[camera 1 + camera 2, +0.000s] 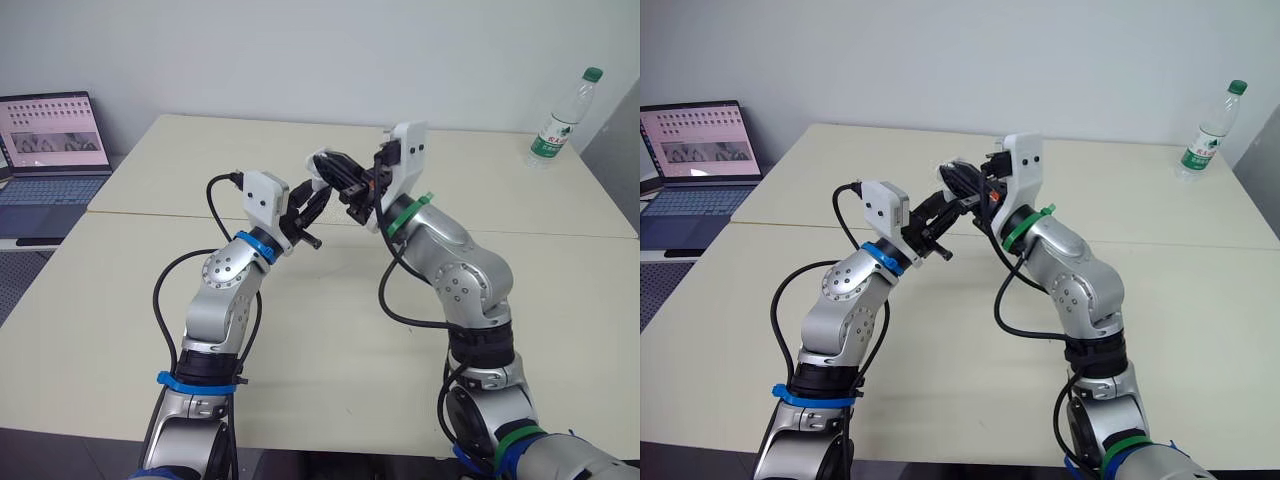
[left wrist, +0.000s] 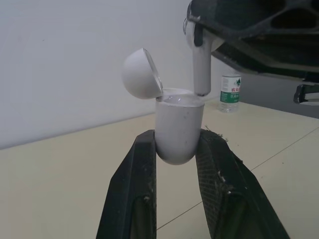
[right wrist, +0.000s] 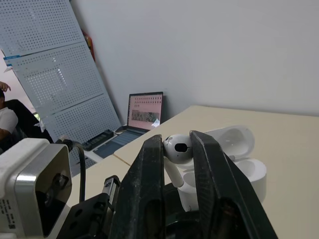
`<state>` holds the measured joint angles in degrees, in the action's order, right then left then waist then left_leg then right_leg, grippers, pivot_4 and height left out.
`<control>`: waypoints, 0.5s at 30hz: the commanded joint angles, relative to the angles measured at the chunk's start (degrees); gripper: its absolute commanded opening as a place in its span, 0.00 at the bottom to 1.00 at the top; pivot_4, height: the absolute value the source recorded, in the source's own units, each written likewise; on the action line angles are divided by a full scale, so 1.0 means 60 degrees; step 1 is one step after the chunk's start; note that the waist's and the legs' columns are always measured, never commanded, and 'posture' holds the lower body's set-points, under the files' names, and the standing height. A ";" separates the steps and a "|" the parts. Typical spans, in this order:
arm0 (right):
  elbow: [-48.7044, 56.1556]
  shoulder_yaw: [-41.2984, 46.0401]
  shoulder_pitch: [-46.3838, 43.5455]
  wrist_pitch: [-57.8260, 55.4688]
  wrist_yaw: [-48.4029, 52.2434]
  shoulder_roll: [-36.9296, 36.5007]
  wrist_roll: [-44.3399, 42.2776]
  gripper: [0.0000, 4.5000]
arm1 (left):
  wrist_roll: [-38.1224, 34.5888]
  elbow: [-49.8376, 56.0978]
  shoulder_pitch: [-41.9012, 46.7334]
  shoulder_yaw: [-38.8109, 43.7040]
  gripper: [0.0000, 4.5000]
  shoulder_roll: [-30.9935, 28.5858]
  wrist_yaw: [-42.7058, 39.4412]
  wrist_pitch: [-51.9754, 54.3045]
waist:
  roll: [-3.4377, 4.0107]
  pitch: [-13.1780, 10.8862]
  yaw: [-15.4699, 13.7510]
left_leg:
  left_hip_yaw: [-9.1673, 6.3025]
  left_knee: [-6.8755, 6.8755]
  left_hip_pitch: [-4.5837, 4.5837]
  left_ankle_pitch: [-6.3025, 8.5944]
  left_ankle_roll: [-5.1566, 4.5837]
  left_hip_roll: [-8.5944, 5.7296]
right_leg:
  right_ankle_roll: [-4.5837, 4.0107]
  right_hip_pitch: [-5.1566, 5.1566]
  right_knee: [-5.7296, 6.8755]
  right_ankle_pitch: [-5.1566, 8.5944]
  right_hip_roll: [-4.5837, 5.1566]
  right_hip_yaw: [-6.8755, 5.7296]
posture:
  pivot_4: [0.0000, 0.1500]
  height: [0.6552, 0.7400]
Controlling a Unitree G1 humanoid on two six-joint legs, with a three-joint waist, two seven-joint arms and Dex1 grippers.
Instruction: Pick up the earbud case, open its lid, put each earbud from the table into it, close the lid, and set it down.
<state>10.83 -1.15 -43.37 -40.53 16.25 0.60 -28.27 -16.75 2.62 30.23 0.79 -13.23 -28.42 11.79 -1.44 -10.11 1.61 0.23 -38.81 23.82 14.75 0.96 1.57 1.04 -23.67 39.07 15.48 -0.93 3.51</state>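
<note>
Setting: pale tabletop (image 1: 520, 210) before a plain white wall, with a seam running across it.
Periphery: your open laptop (image 1: 52, 140) sat at 10 o'clock beyond the table's edge, and a clear water bottle (image 1: 564, 118) with a green cap stood at 2 o'clock near the far corner.
Left gripper (image 2: 175, 143): you had it raised over the middle of the table, its two black fingers clamped on the lower body of the earbud case (image 2: 178, 122).
Earbud case: held upright in the air, well clear of the table, toward 12 o'clock from the robot.
Lid (image 2: 141, 73): swung open and tipped back on its hinge.
Right gripper (image 3: 177, 145): you had it meeting the left from above, its fingers pinched on the head of one earbud (image 2: 200, 64).
Earbud: stem pointing down, its tip at the mouth of the case, beside the open lid, not yet seated.
Done, by the look of it: case picked up, lid opened, one earbud lifted and brought to its well.
Left: seat this earbud, let go, close the lid, set the case down.
Unsettled: you could not tell from these pictures whether the other earbud was already inside.
</note>
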 commanded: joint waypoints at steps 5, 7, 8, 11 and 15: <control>-0.0018 0.0068 -0.0123 0.0444 -0.0034 0.0086 0.0015 0.09 | -0.0176 0.0599 0.0148 0.0001 0.17 0.0071 -0.0096 -0.0188 | 0.0000 0.0000 0.0001 | 0.0000 0.0001 0.0000 0.0000 0.0000 0.0000 | 0.0000 0.0000 -0.0002 0.0000 0.0000 0.0000 | 1.00 1.00; -0.0067 0.0081 -0.0116 0.0500 -0.0049 0.0074 0.0027 0.09 | -0.0232 0.0678 0.0131 -0.0010 0.17 0.0100 -0.0118 -0.0147 | 0.0000 0.0000 0.0001 | 0.0001 0.0001 0.0001 0.0000 0.0000 0.0000 | 0.0000 0.0000 -0.0003 0.0000 0.0000 0.0000 | 1.00 1.00; -0.0098 0.0082 -0.0118 0.0515 -0.0054 0.0066 0.0037 0.09 | -0.0235 0.0706 0.0116 -0.0022 0.17 0.0095 -0.0135 -0.0142 | 0.0000 0.0000 0.0001 | 0.0001 0.0001 0.0001 0.0000 0.0000 0.0000 | 0.0000 0.0000 -0.0002 0.0000 0.0000 0.0001 | 1.00 1.00; -0.0189 0.0051 -0.0097 0.0564 -0.0054 0.0011 0.0091 0.09 | -0.0250 0.0743 0.0103 -0.0027 0.17 0.0092 -0.0140 -0.0125 | 0.0000 0.0000 0.0002 | 0.0000 0.0001 0.0001 0.0000 0.0000 0.0000 | 0.0000 0.0000 -0.0002 0.0000 0.0000 0.0000 | 1.00 1.00; -0.0252 -0.0071 -0.0010 0.0607 -0.0014 -0.0073 0.0195 0.09 | -0.0268 0.0800 0.0128 -0.0038 0.17 0.0109 -0.0128 -0.0080 | 0.0000 0.0000 0.0003 | 0.0001 0.0001 0.0001 0.0000 0.0000 0.0000 | 0.0000 -0.0001 -0.0002 0.0000 0.0000 0.0001 | 1.00 1.00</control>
<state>8.51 -1.35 -43.35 -37.92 16.15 0.27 -27.62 -17.59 4.35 30.19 0.47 -12.99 -29.26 12.14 -1.44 -10.11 1.63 0.24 -38.80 23.83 14.75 0.96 1.57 1.04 -23.67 39.05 15.48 -0.93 3.52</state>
